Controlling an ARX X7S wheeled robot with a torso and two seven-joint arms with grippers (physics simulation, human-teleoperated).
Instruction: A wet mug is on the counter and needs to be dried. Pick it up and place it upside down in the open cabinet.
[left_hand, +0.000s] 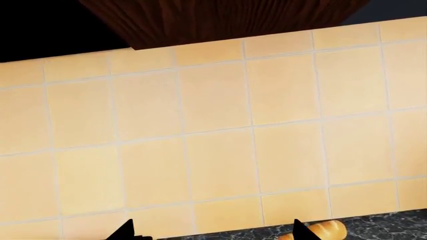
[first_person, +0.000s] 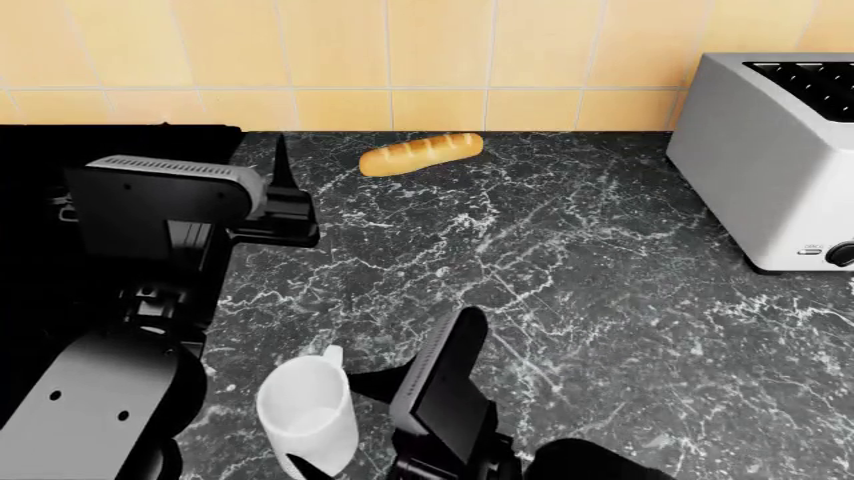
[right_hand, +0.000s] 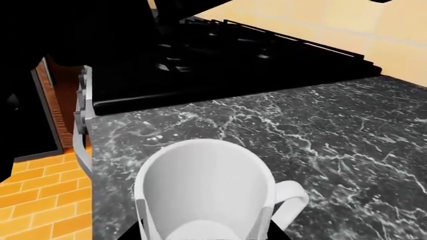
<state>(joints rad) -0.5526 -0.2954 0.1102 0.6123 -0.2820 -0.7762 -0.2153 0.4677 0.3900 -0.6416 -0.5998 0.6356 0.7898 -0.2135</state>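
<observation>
Gripping the mug between our right fingers (handle toward the toaster), we held it near the worktop's front edge, well apart from that toaster; our left fingers stood open.

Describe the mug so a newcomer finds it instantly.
Start at the dark marble counter and come to its near edge beside the black stovetop. The mug sits there by the right end effector: plain white, open-topped, thin handle, far smaller than the boxy toaster.
</observation>
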